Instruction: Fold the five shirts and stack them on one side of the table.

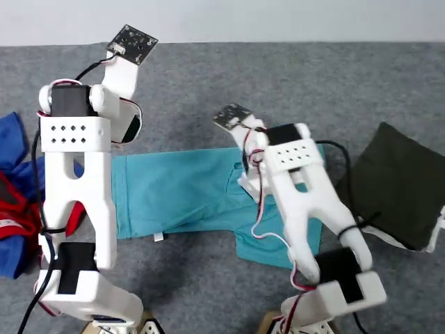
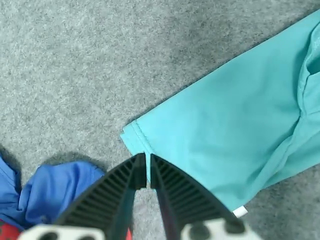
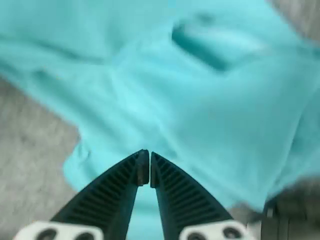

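A teal shirt (image 1: 181, 191) lies spread out across the middle of the grey table (image 1: 292, 76), its hem toward the left arm and a sleeve sticking out toward the near edge under the right arm. A small white tag (image 1: 158, 237) shows at its near edge. The left gripper (image 1: 128, 129) hovers well above the table near the far corner of the hem; in the left wrist view its fingers (image 2: 120, 190) are pressed together above the edge of the cloth (image 2: 240, 135), with none of the hem caught between them. The right gripper (image 1: 249, 167) is over the upper part of the shirt, near the collar end; in its wrist view the tips (image 3: 144, 167) are pressed together just above the teal cloth (image 3: 200, 100). A dark shirt (image 1: 403, 181) lies folded at the right side of the table, apart from the teal one. At the left edge a blue shirt (image 1: 10, 132) and a red shirt (image 1: 14, 202) lie crumpled in a heap beside the left arm.
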Controlling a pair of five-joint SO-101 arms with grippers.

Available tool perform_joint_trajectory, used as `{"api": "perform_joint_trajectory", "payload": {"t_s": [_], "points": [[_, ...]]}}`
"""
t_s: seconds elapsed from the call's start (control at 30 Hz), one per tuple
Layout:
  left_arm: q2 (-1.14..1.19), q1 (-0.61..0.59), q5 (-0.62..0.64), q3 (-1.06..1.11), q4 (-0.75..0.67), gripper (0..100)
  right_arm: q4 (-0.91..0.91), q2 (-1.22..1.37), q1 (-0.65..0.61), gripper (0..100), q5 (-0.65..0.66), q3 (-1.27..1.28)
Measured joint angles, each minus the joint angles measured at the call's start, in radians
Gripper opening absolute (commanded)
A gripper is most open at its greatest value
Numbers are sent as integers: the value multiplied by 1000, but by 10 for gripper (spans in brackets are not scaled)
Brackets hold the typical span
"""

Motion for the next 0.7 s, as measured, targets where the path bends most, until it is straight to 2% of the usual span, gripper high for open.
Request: {"api": "perform_joint_trajectory", "payload": {"t_s": [0.17,0.33,0.7], "points": [[0,0,0,0,0,22,-89,172,-31,9,-44,-83],[0,0,0,0,0,22,-97,338,-34,9,-66,-163],[0,0,0,0,0,22,178,381,-34,9,-48,-181]]}}
